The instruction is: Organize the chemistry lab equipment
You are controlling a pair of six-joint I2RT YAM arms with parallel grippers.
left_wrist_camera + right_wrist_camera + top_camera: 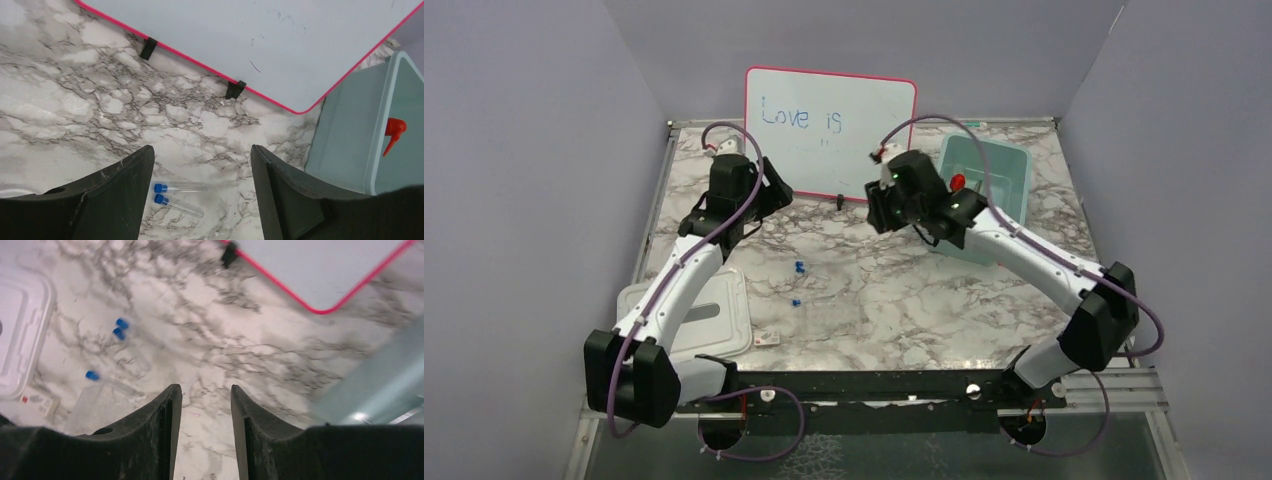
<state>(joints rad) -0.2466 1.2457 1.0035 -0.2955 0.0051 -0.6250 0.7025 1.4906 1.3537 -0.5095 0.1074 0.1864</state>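
Observation:
Two blue-capped tubes (178, 187) lie side by side on the marble table, below and between my left gripper's (200, 150) open, empty fingers. From above their caps show mid-table (800, 266), with a third cap (796, 301) nearer. The squeeze bottle's red nozzle (393, 131) pokes up inside the teal bin (1014, 170). My left gripper (769, 195) hovers by the whiteboard's left foot. My right gripper (884, 210) is open and empty above bare marble (206, 387), with the tube caps (120, 328) to its left. A clear rack (95, 407) lies by the single tube (91, 375). Beaker, tongs and handled tools are out of view.
The pink-framed whiteboard (829, 135) stands at the back, reading "Love is". A white lid (714, 310) lies at the front left, with a small white piece (766, 339) beside it. The teal bin's wall (345, 125) is right of my left gripper.

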